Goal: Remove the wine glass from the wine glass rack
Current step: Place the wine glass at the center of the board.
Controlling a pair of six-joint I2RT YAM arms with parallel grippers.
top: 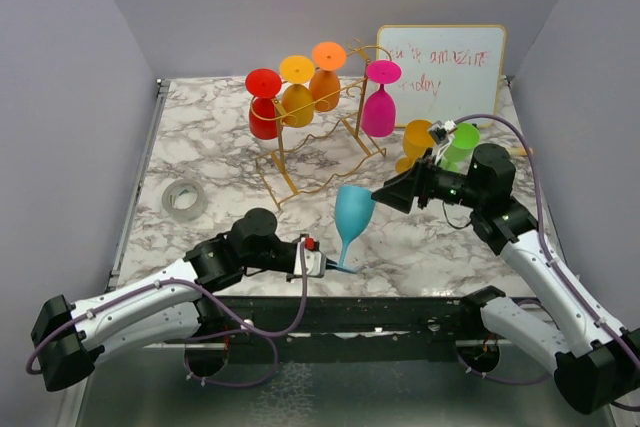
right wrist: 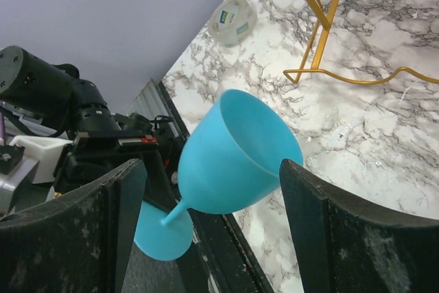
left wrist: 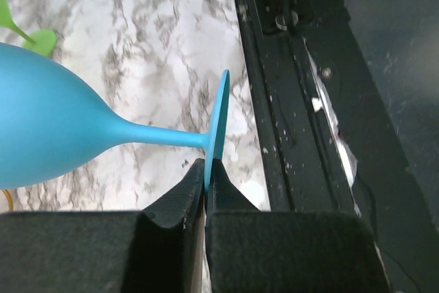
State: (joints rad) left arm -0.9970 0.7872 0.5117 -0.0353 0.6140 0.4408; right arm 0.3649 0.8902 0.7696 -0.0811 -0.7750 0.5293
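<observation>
Left gripper (left wrist: 207, 167): fingers (left wrist: 180, 200) pinched tight on the rim of the blue wine glass (top: 352, 219) foot, thin disc wedged edge-on between the pads. The wrist sits low right at the near edge of the marble table (top: 230, 137), and the arm lies almost flat, running back to its base at near left.

Right gripper (right wrist: 212, 173): fingers (right wrist: 103, 224) spread wide, both just right of the blue bowl, and neither looks like it's touching. That arm comes up from near right, bends at the elbow and points left at the glass.

So the glass is off the gold wire rack (top: 318, 152), just near-right of it, bowl up and tipped a bit. The foot is clear of the table.

On the rack hang a red glass (top: 263, 105), a yellow glass (top: 297, 95), an orange glass (top: 326, 77) and a magenta glass (top: 380, 102), all upside down. Whiteboard (top: 445, 67) at the back, tape roll (top: 185, 198) on the left.
</observation>
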